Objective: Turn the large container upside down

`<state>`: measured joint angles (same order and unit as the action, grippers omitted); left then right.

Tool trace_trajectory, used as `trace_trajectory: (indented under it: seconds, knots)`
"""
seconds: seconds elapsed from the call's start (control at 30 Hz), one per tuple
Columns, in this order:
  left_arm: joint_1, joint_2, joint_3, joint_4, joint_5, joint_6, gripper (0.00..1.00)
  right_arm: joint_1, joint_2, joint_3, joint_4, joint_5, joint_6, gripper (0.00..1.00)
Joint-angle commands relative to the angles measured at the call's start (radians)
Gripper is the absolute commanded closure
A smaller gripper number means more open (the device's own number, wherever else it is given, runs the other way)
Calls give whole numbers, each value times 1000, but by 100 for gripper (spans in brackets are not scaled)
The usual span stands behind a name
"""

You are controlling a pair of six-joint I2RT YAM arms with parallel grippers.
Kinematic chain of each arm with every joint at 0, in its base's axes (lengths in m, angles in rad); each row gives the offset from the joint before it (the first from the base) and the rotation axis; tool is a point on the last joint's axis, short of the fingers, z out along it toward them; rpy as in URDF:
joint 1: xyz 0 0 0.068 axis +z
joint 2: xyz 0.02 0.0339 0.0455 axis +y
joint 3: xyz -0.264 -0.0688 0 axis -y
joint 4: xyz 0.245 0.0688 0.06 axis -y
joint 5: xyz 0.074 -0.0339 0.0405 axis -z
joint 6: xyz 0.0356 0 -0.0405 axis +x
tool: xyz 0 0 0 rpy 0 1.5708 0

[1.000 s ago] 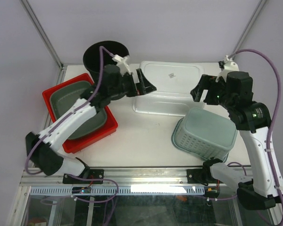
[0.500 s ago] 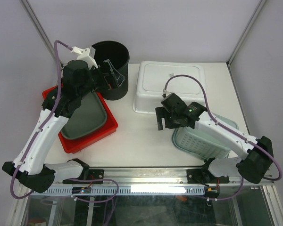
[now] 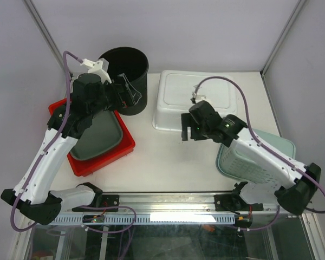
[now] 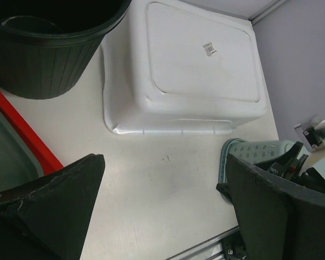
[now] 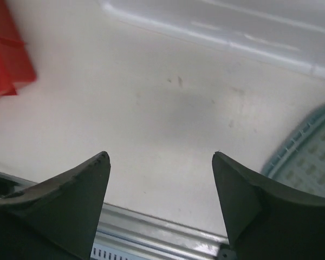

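While both arms sat at the ends of the large container a second ago, they're off it now. The left gripper went from the container's left edge back to just beside the black bucket. The right gripper swung from the right end round to the near side and hovers over bare table, just short of the container's near rim. Both pincers are spread wide, with nothing between the fingers in either wrist view. The container sits at the far centre of the table, bottom up: flat base with the label facing up, rim flange down on the tabletop. The bucket is right at its left end; can't tell if they touch. The container looks level, not propped on anything. The teal basket reads a bit further right than a second ago and is apart from the container. The right arm may have nudged it, not sure. The red tray with the grey-green tub in it looks unmoved. My read: flip is done, release is clean, arms are retreating. Nothing left but to back off. The only risk is the right arm clipping the container rim or the basket on the way home.
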<state>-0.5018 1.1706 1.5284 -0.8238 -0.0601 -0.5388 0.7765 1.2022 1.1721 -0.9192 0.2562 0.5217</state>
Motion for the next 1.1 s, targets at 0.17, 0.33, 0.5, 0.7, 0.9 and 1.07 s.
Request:
trace_trajectory:
  seconds: [0.17, 0.33, 0.5, 0.7, 0.9, 1.07]
  knots:
    - [6, -152, -28, -64, -148, -92, 1, 76, 443, 461, 294, 24, -181, 54]
    - [6, -216, -26, -102, -218, -120, 1, 76, 684, 708, 293, -54, -198, 73]
    - [7, -212, 16, -119, -240, -106, 1, 52, 867, 860, 268, -55, -184, 90]
    - [6, -114, 130, -158, -282, -90, 1, -87, 896, 838, 191, 4, -157, 93]
    - [7, 63, 263, -124, -272, 19, 1, -173, 733, 690, 227, 32, -150, 93]
    - [7, 241, 380, -100, -373, 75, 1, -173, 591, 628, 247, -17, -164, 87]
